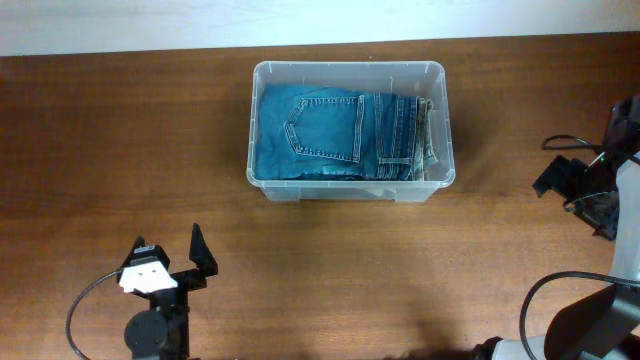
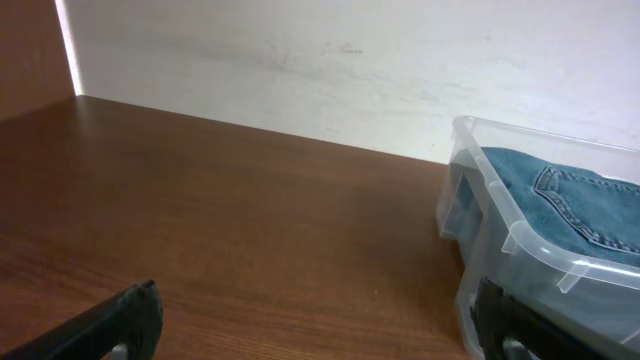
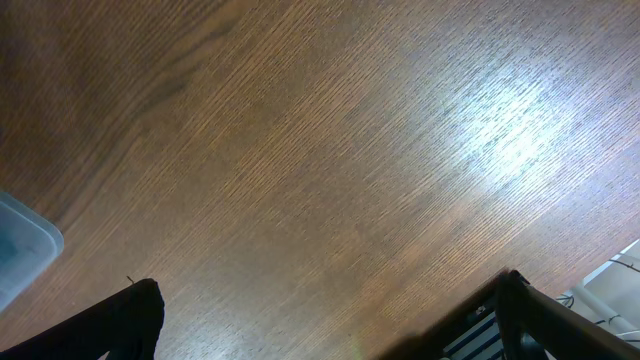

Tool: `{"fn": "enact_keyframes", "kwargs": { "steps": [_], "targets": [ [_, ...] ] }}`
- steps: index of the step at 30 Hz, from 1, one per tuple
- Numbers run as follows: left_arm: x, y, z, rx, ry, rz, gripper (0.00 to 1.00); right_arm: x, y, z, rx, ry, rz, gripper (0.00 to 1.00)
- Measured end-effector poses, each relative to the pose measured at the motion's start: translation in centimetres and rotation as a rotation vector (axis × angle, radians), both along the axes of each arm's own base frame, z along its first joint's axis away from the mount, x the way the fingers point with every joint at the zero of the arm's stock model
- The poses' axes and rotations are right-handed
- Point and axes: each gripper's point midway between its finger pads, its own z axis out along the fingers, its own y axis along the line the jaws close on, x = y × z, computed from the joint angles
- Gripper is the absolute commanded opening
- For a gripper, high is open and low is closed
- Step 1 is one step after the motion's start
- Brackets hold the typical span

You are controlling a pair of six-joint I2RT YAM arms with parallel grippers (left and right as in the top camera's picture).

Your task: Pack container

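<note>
The container (image 1: 350, 66) sits at 12 o'clock on the desk (image 1: 120, 150), folded jeans (image 1: 320, 135) inside. The left pincer (image 1: 167, 240) at 7 and right pincer (image 1: 560, 197) at 3 gape empty; any tidying likely wants gentle downward presses.

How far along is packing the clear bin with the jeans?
Looks mostly done: folded jeans lie inside the container. Nothing is in hand; the left tool and right tool are both open, apart from it over the table. Nothing else to pack is visible, and no lid is in view.
</note>
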Motion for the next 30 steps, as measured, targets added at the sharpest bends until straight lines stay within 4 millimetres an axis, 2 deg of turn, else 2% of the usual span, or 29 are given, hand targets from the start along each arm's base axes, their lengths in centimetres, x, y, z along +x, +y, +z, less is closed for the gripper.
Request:
{"fn": "enact_keyframes", "kwargs": {
  "steps": [21,23,25,30],
  "targets": [
    [0.0,0.0,0.0,0.000,0.000,0.000,0.99,0.0,0.0,0.3,-0.004,-0.008,0.000,0.98],
    [0.0,0.0,0.0,0.000,0.000,0.000,0.99,-0.2,0.1,1.1,-0.019,-0.036,0.000,0.98],
    [0.0,0.0,0.0,0.000,0.000,0.000,0.99,-0.6,0.3,2.8,-0.047,-0.092,0.000,0.98],
    [0.0,0.0,0.0,0.000,0.000,0.000,0.99,-2.9,1.5,9.1,-0.159,-0.306,0.000,0.98]
  ]
}}
